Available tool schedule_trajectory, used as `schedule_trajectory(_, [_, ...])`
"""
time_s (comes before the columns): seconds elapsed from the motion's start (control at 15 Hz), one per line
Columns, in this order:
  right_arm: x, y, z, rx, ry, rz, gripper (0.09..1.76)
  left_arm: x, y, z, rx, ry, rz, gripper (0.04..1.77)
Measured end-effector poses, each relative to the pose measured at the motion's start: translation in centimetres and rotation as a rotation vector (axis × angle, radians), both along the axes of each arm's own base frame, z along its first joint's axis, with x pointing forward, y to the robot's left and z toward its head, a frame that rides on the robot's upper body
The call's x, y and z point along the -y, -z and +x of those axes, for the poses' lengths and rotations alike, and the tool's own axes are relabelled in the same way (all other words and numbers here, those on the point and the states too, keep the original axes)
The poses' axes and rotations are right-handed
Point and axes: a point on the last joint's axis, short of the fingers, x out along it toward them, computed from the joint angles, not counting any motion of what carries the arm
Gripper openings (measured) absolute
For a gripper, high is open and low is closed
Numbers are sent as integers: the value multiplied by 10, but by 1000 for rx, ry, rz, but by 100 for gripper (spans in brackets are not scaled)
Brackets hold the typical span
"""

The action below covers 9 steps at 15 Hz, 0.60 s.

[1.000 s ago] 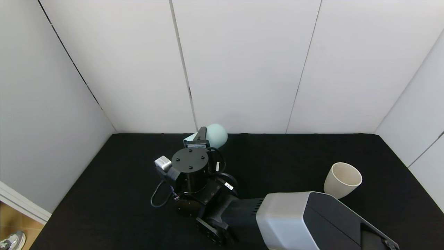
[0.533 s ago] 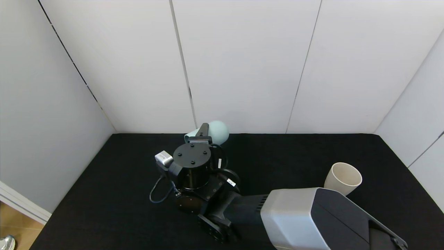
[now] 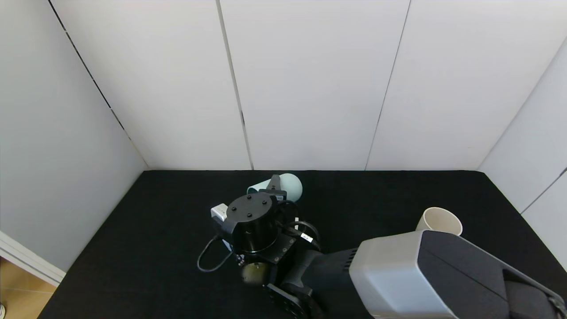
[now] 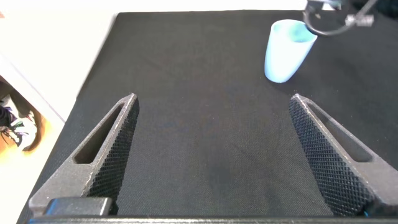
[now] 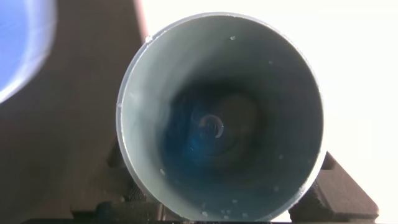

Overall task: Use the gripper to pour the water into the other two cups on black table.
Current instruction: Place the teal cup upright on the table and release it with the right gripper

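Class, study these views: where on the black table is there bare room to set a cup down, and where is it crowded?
Bare black table runs between the left wall and the right gripper, which holds the tilted teal cup; another bare stretch lies between that cup and the cream cup. The near right is crowded by the right arm. The open left gripper hovers over bare cloth short of the light blue cup.

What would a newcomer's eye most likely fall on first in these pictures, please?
Probably the right gripper at the middle of the black table, holding a pale teal cup tipped on its side, the right wrist view looking straight into its darker inside. Next, a cream-white cup stands upright to the right, and a light blue cup beyond the open, idle left gripper.
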Motion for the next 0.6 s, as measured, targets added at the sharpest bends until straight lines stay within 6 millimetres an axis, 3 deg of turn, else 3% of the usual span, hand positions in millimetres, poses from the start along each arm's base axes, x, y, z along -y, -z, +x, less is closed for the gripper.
schedule_trajectory(0.27, [27,3,-13,-230,-11,165,119,0,0,0,0,0,0,172])
schedule_trajectory(0.6, [76,-27,-23,-643,17,629,119,0,0,0,-1,0,0,172])
